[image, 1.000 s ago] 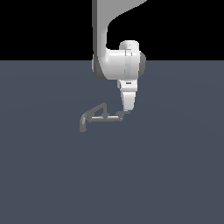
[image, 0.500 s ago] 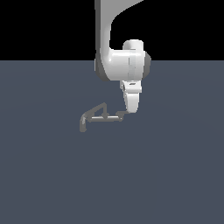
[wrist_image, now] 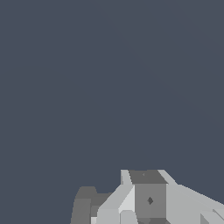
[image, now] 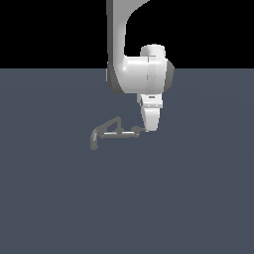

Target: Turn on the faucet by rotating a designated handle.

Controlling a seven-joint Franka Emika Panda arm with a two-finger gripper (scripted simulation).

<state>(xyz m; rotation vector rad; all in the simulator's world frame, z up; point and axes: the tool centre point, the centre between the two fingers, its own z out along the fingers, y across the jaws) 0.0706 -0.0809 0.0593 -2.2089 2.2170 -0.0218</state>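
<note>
The white tool [image: 150, 128] of a Franka Panda arm [image: 141, 74] hangs just right of center in the exterior view, pointing down at the short dark handle [image: 138, 130] on the faucet's [image: 111, 132] right end. Its tip meets or sits directly beside that lever; the render is too small to settle whether the 2 actually touch. Whether the fingers are spread or pressed together cannot be told here either, since they merge into 1 pale wedge.

The faucet lies left of the tool, slightly below the frame's middle, on the flat slate-blue table [image: 198, 198]. Its pale horizontal bar [image: 119, 134] runs leftward from the handle, a slanted pipe [image: 110, 122] rises over it, and a thick spout [image: 94, 140] curls downward at the far left end. The whole fixture is small against the bulky wrist housing above it.

The arm climbs from the tool through a rounded white-and-grey joint, then a tall link that leaves the frame at top center against a black backdrop filling the upper quarter.

The wrist view shows mostly bare table. Along the lower edge, right of center, blocky pale and grey shapes [wrist_image: 148, 197] crowd together, with a darker grey rounded piece [wrist_image: 85, 203] to their left; which are tool parts and which belong to the faucet cannot be told.
</note>
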